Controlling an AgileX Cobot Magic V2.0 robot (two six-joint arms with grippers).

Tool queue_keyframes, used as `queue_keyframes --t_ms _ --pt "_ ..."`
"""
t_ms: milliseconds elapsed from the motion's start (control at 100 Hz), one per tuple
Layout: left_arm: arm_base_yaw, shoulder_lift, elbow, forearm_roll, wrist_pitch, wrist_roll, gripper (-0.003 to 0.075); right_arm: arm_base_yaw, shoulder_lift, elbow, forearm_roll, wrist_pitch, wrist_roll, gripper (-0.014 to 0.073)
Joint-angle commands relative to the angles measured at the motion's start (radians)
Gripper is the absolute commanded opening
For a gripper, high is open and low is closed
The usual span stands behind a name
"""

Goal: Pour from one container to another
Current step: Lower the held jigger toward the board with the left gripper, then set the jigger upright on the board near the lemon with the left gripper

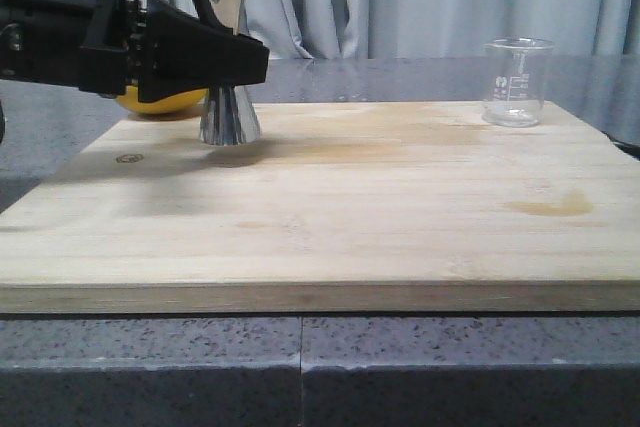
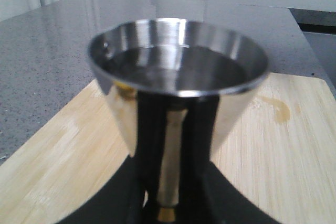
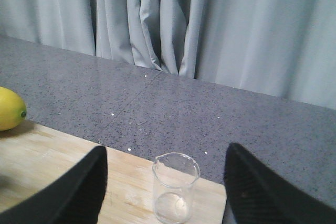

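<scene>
Standing upright near the board's (image 1: 300, 247) far right corner, beaker (image 1: 517, 82) centred ahead of spread right gripper (image 3: 165, 192); left gripper (image 1: 235, 59) pinching jigger (image 1: 230, 112).

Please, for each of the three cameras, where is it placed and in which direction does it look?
Front view: looks forward, low over the wooden board toward the curtain; the left gripper reaches in at the jigger.
Left wrist view: on the left arm, close behind the jigger, dark fingers flanking its waist.
Right wrist view: on the right arm, facing the beaker and curtain between the open right gripper; a lemon at the edge.
Shared: all three show the board; front and right wrist both show the beaker.
</scene>
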Motion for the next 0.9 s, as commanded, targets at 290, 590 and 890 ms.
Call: queue_keyframes --t_ms 290,590,890 --pt "0.002 -0.036 0.011 -0.091 -0.208 0.015 -0.0018 -0.006 -0.008 -0.037 -0.010 -0.071 -0.006 0.0407" --pt "0.002 -0.036 0.024 -0.090 -0.208 0.026 -0.0018 -0.006 -0.008 -0.037 -0.010 -0.071 -0.006 0.0407" --pt "0.002 -0.036 0.056 -0.108 -0.208 0.055 -0.0018 -0.006 -0.008 -0.037 -0.010 -0.071 -0.006 0.0407"
